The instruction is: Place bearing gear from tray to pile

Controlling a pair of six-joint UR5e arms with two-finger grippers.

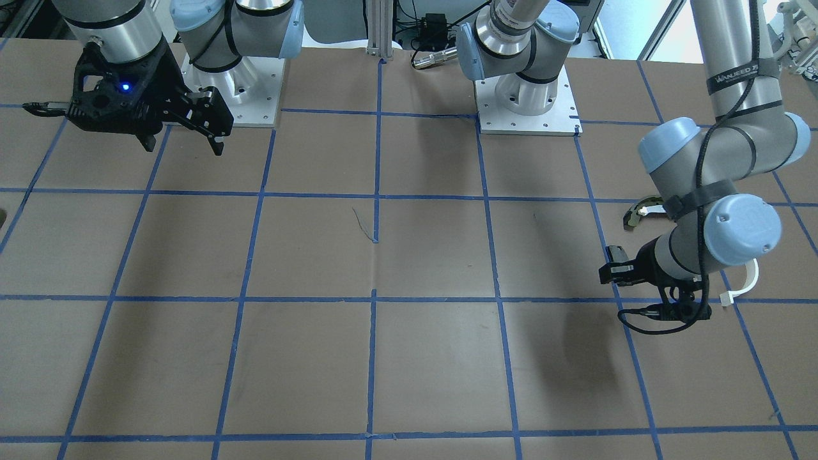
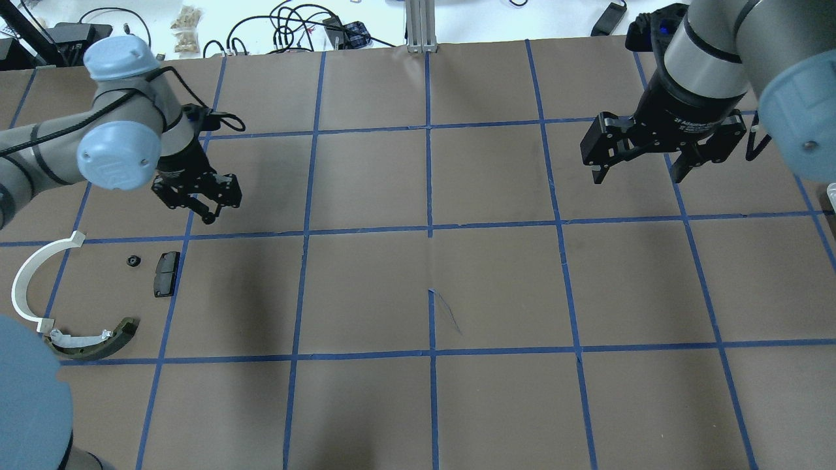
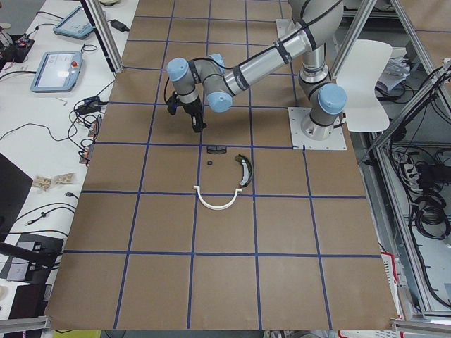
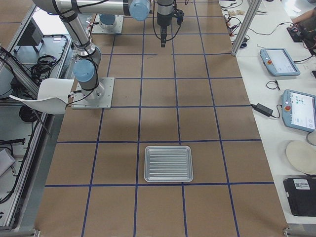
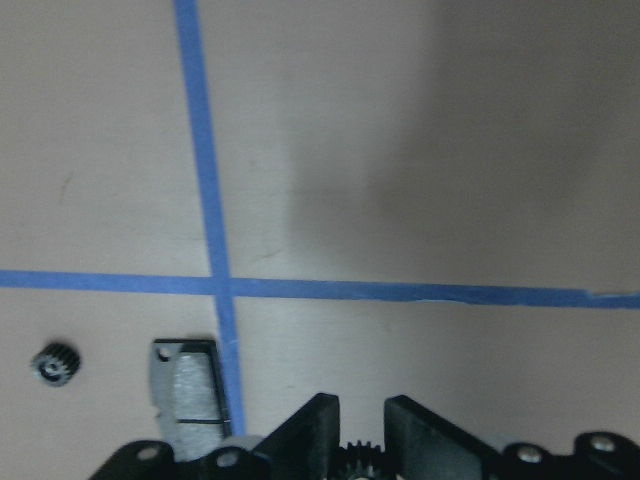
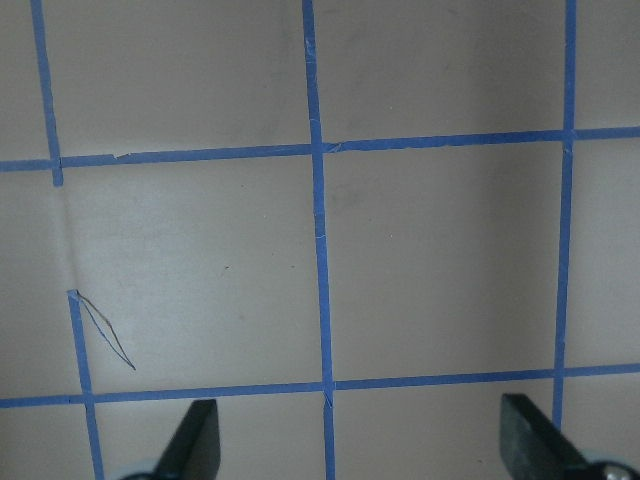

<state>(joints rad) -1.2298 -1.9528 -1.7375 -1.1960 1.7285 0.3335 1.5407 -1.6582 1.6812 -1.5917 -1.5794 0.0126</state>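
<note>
My left gripper (image 2: 204, 203) hangs over the table just beyond the pile, shut on a small black bearing gear (image 5: 359, 464) that shows between its fingers (image 5: 308, 432) in the left wrist view. The pile lies at the left of the overhead view: a thin white half-ring arc (image 2: 27, 282), an olive-and-white curved shoe (image 2: 98, 339), a dark rectangular pad (image 2: 166, 273) and another small black gear (image 2: 133, 260). That gear (image 5: 55, 362) and the pad (image 5: 188, 390) also show in the left wrist view. My right gripper (image 2: 639, 173) is open and empty, high over the far right. The metal tray (image 4: 168, 163) shows whole only in the exterior right view and looks empty.
Brown table surface with a blue tape grid (image 2: 430, 228). Both arm bases (image 1: 527, 102) stand at the robot's edge. Cables and small items (image 2: 294, 26) lie beyond the table's far edge. A tablet (image 4: 279, 61) sits on the side bench.
</note>
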